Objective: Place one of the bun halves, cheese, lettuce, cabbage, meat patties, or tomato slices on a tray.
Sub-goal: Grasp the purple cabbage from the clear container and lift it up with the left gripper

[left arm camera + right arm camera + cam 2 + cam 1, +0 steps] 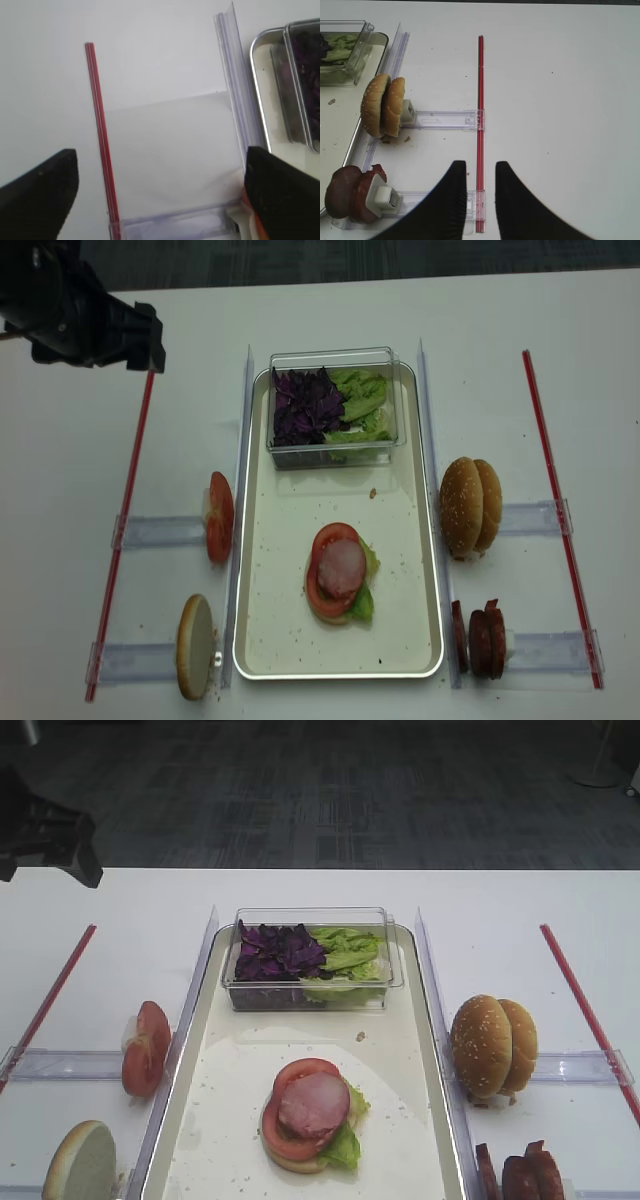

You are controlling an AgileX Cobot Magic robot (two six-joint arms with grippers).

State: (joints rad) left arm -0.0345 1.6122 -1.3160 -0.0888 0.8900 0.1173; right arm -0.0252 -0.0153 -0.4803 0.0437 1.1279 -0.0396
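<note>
On tray (258, 640), one stack, beside it two buns (472, 505), perhaps three patties (482, 638), both hands released

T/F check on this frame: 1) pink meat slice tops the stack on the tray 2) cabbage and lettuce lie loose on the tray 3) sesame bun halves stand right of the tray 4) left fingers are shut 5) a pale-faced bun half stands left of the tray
1) True: the pink meat slice tops the stack on the tray.
2) False: the cabbage and lettuce sit in the clear box.
3) True: the sesame bun halves stand there.
4) False: the left fingers are spread wide, holding nothing.
5) True: the pale-faced bun half stands there.
</note>
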